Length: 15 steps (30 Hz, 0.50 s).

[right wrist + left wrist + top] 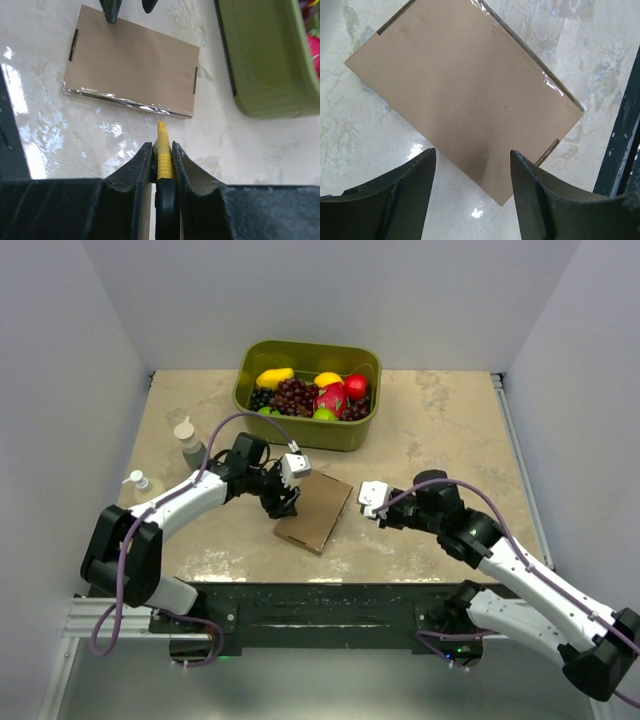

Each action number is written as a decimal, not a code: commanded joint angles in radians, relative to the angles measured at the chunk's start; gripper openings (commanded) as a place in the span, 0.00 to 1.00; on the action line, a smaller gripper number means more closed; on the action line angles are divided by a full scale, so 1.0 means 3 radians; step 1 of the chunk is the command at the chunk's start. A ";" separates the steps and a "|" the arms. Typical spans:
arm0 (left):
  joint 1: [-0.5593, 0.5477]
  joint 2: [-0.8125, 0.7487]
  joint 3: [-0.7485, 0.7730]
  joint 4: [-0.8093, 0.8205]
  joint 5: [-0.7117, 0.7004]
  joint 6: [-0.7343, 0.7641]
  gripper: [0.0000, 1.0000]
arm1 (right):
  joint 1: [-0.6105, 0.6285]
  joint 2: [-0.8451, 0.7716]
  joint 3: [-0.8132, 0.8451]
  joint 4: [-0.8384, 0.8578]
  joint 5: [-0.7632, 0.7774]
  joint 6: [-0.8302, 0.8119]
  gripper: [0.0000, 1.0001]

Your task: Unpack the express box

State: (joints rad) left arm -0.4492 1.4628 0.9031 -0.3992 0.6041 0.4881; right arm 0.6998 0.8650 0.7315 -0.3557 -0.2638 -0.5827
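Note:
The express box [315,510] is a thin flat brown cardboard mailer lying closed on the table's middle, also in the left wrist view [465,85] and the right wrist view [132,67]. Clear shiny tape [125,102] runs along its edge that faces my right gripper. My left gripper [283,502] is open, its fingers straddling the box's left corner [472,152]. My right gripper [370,498] is shut on a yellow and black cutter [164,150]. The cutter's tip points at the taped edge, a little short of it.
An olive-green tub [300,435] of fruit stands behind the box, close to its far corner; its wall shows in the right wrist view [265,60]. Two small bottles [190,445] [140,483] stand at the left. The table's dark front edge [320,605] lies near the box.

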 commanded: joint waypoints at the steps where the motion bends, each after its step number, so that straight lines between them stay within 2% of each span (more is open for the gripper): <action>1: 0.0014 -0.0024 0.0052 0.0129 0.0170 -0.0307 0.66 | 0.0065 -0.0143 0.0031 -0.0133 0.0296 -0.0706 0.00; 5: 0.0020 0.0068 0.0216 0.0098 0.0104 -0.0618 0.66 | 0.0091 0.0056 0.0108 -0.0185 0.0689 -0.0727 0.00; 6: 0.0014 0.0084 0.0231 0.0114 0.0058 -0.0680 0.66 | 0.0106 0.0097 0.0068 -0.0129 0.1075 -0.0788 0.00; 8: 0.0014 0.0115 0.0226 0.0185 -0.0100 -0.0838 0.66 | 0.0106 0.0062 -0.0213 0.0355 0.1628 -0.0864 0.00; 9: 0.0014 0.0115 0.0211 0.0226 -0.0137 -0.0870 0.66 | 0.0111 -0.0019 -0.0351 0.0884 0.2097 -0.1077 0.00; 10: 0.0014 0.0130 0.0191 0.0236 -0.0157 -0.0875 0.66 | 0.0106 -0.0060 -0.0681 0.1162 0.2334 -0.1257 0.00; 13: 0.0020 0.0125 0.0150 0.0257 -0.0188 -0.0880 0.66 | 0.0076 -0.0229 -0.1250 0.2321 0.2755 -0.1891 0.00; 15: 0.0014 0.0125 0.0134 0.0262 -0.0183 -0.0860 0.66 | 0.0045 -0.0291 -0.1445 0.2626 0.2792 -0.2223 0.00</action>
State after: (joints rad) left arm -0.4473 1.5009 0.9352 -0.3565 0.5644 0.2676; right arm 0.7258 0.8295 0.4175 0.0189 0.3351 -0.9768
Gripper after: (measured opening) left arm 0.656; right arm 0.213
